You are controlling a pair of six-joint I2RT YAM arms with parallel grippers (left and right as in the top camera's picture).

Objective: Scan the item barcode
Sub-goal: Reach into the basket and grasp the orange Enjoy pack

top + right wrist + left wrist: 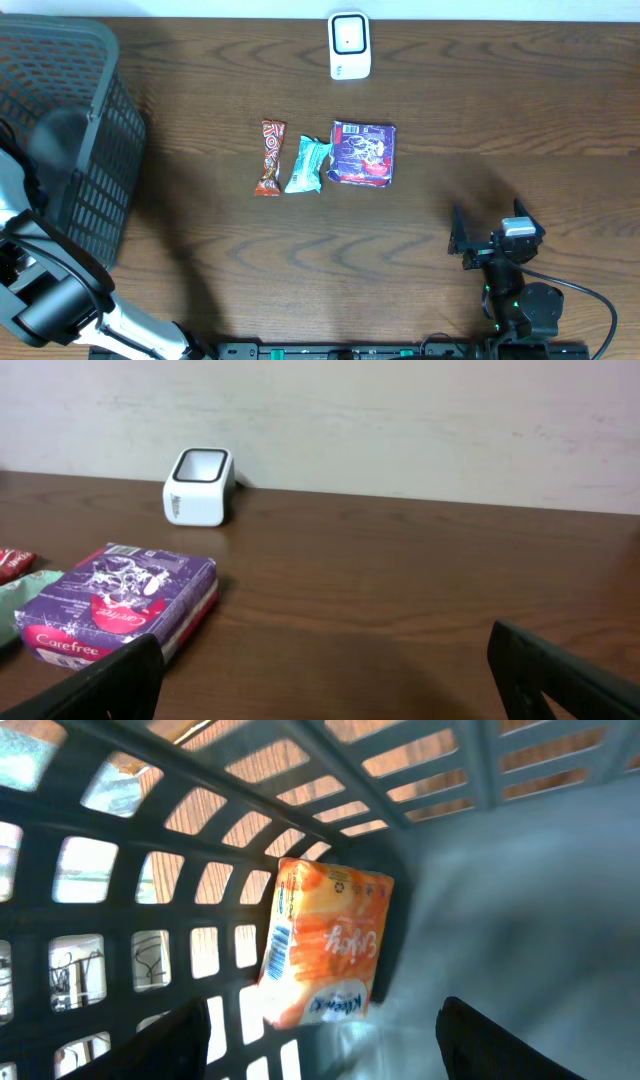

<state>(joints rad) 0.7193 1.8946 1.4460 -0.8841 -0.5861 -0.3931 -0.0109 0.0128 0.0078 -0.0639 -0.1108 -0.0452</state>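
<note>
Two tools, both with fingers spread apart and gripping nothing. The left tool [322, 1020] is down inside the basket [105, 150], which fills the 9 o'clock edge of the desk [500, 110]. In its wrist view the dark fingers [165, 1040] sit at 7 and 5 o'clock, and the tissues [325, 942] — an orange pack — stand just beyond them, clear of both. The tissues lean on end against the basket's lattice wall, a little tilted, with the barcode showing along the long edge at 9 o'clock.

The right tool [487, 235] sits low over the desk at 4 o'clock, aimed toward 12 and well apart from everything else. The scanner [349, 45], white with a dark window, stands at 12 o'clock near the far edge.

Three more items lie in a row at the centre. A brown bar [270, 158] is at the 9 o'clock end, a teal packet [308, 165] is just beside it, and a purple pack [362, 153] is at the 3 o'clock end. The pack is touching the packet or just short of it — I cannot tell which.
</note>
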